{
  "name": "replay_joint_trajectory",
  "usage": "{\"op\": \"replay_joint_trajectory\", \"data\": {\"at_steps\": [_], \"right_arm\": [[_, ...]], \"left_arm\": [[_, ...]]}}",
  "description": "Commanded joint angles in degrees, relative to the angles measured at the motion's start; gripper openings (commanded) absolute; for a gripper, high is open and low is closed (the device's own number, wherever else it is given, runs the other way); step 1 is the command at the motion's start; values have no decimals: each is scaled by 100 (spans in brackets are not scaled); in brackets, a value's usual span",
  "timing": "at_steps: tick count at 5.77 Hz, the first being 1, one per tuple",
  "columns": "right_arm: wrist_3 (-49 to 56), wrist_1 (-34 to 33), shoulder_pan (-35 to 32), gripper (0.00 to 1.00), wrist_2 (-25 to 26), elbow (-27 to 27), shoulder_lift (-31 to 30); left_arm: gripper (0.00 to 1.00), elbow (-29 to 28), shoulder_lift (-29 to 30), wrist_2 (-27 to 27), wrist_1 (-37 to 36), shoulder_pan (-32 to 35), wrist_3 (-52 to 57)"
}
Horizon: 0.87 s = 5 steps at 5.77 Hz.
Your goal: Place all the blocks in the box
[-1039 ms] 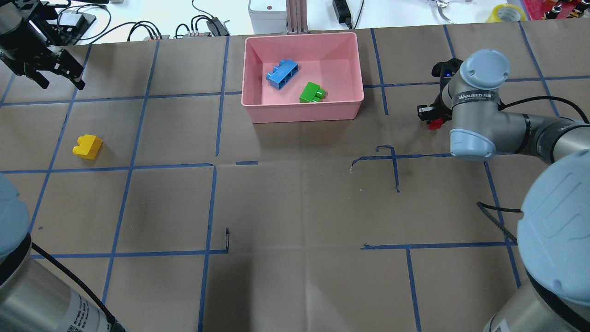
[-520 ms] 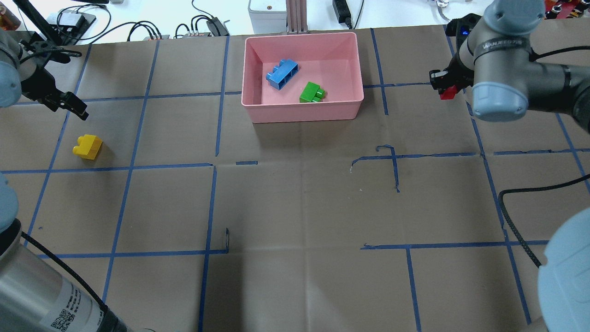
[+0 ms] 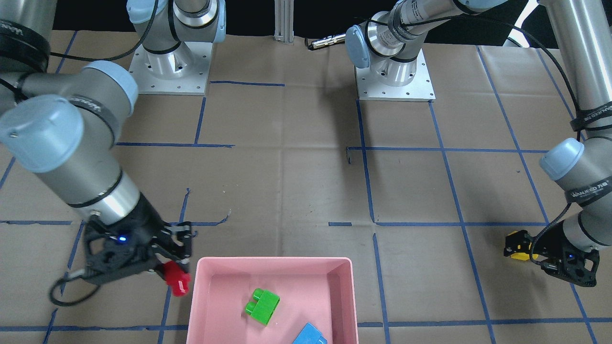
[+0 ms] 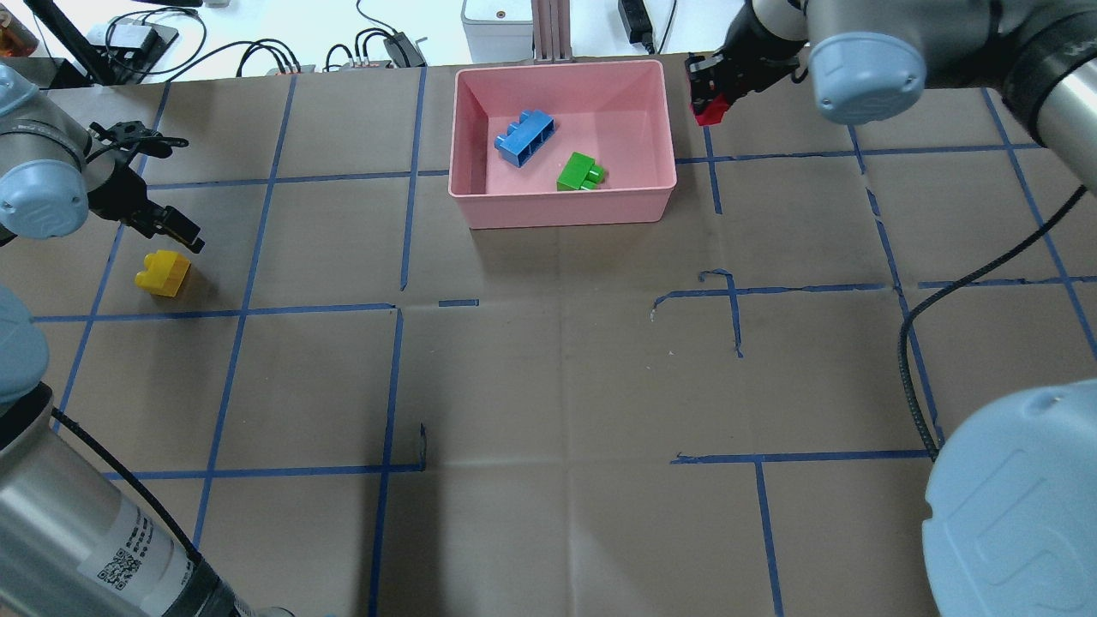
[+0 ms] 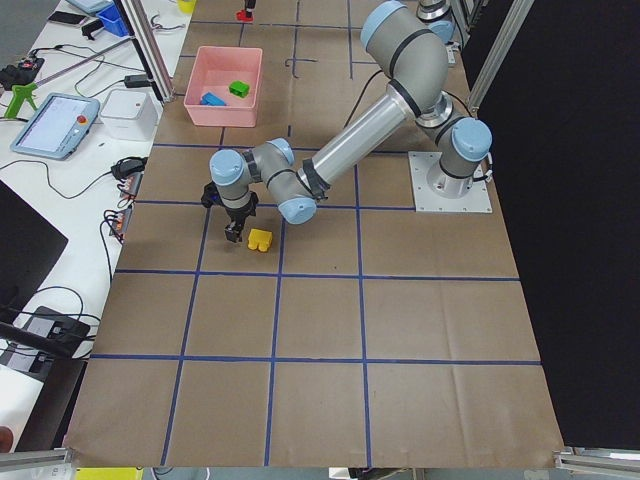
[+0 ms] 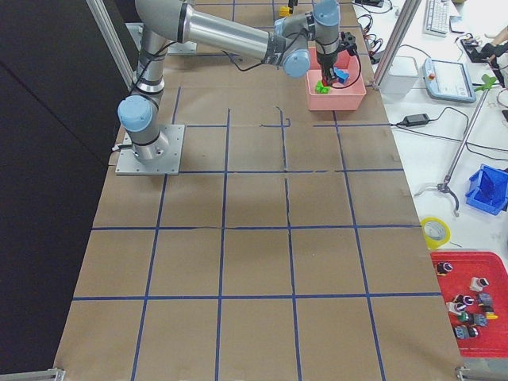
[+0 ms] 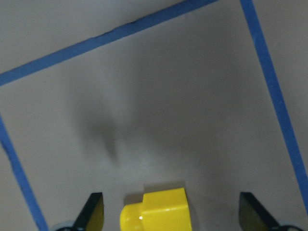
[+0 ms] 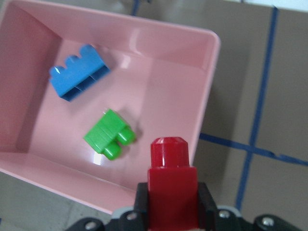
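The pink box (image 4: 651, 199) (image 3: 201, 306) (image 8: 207, 72) holds the blue block (image 4: 524, 137) (image 8: 78, 79) and the green block (image 4: 580, 171) (image 3: 262, 306) (image 8: 108, 135). My right gripper (image 4: 710, 96) (image 3: 174, 272) is shut on the red block (image 4: 710, 109) (image 3: 177, 281) (image 8: 172, 190) and holds it in the air just outside the box's right wall. The yellow block (image 4: 162, 272) (image 3: 519, 253) (image 7: 156, 211) lies on the table at the left. My left gripper (image 4: 176, 227) (image 7: 171, 216) is open, low over the yellow block, which sits between its fingers (image 7: 91, 211) in the wrist view.
Brown paper with blue tape lines covers the table (image 4: 557, 386). Cables and devices (image 4: 377, 47) lie beyond the far edge behind the box. A black cable (image 4: 908, 343) hangs from the right arm.
My right gripper has carried the red block up and leftward, from the right side to beside the box. My left gripper has moved down toward the yellow block.
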<state>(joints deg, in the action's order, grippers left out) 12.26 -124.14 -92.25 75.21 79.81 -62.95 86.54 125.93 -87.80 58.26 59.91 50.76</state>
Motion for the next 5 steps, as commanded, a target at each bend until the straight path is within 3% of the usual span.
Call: {"op": "replay_joint_trajectory", "data": {"at_steps": [1,3,4,5], "right_arm": [[-4,-890,-669,3,-472,-1014,1234],[-83,-840,-865,4,-420,-1310,1487],[-135,-700,-874,67,-367,-1284,1435],[-75,-568,-874,100,-358,-1284,1417]], "left_arm": [[99,38,-85,-17,-8,-93,4],[99,134,19,-35,-16,-251,-14],[99,239,2,-35,-16,-356,-31],[99,327,-7,8,-25,-357,-49]]}}
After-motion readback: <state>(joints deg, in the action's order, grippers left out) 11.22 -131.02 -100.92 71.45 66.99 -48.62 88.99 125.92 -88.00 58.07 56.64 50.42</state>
